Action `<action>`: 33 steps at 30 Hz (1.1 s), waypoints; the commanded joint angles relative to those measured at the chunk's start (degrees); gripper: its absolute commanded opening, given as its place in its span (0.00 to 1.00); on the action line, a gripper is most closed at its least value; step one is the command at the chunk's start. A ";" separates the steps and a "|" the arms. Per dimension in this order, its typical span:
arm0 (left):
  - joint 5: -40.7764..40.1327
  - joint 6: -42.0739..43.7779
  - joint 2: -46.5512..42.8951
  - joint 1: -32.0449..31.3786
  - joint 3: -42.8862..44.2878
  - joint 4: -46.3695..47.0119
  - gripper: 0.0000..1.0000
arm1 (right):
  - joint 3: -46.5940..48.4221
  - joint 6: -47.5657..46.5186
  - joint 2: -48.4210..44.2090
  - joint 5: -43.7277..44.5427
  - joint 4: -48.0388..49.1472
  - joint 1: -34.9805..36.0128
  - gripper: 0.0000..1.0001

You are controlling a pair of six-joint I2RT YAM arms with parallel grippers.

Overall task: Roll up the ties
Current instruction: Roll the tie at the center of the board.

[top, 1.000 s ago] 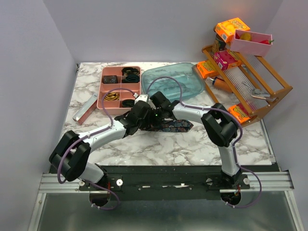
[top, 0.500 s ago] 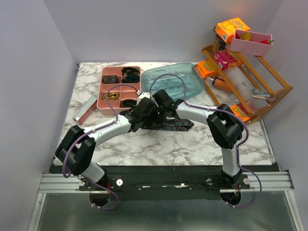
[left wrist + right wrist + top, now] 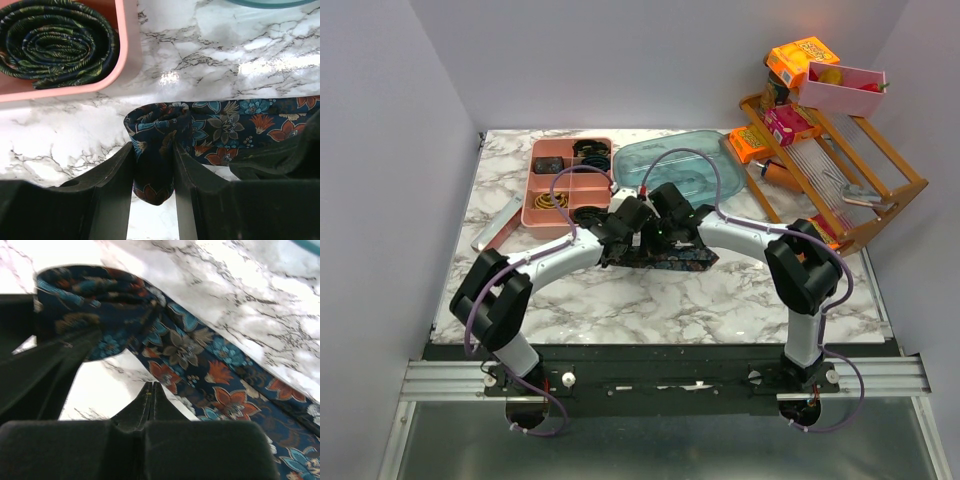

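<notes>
Your left gripper (image 3: 623, 226) carries the tie (image 3: 682, 262) by its rolled end farther from the near edge of the tabletop (image 3: 620, 300), closer to the pink tray (image 3: 542, 190). The right gripper (image 3: 662, 234) follows beside it.

Tie (image 3: 685, 262) on table (image 3: 650, 305), before tray (image 3: 532, 192) at back left and tub (image 3: 720, 172) behind; rack (image 3: 885, 190) far right.

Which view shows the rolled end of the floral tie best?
Left wrist: the rolled end sits sharp and centred, pinched between the left fingers. Right wrist shows it blurred and partly covered. From the top external camera the arms hide it; only the flat tie shows.
</notes>
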 commanded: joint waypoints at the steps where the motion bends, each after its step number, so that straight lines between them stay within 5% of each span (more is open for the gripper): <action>1: -5.03 0.84 2.23 -1.00 3.14 -3.88 0.44 | -1.37 -0.78 -1.56 1.97 -1.53 -0.67 0.01; 33: -2.93 0.49 2.06 -1.61 2.35 -1.33 0.44 | -0.23 -1.48 -2.79 1.36 -2.93 -1.28 0.01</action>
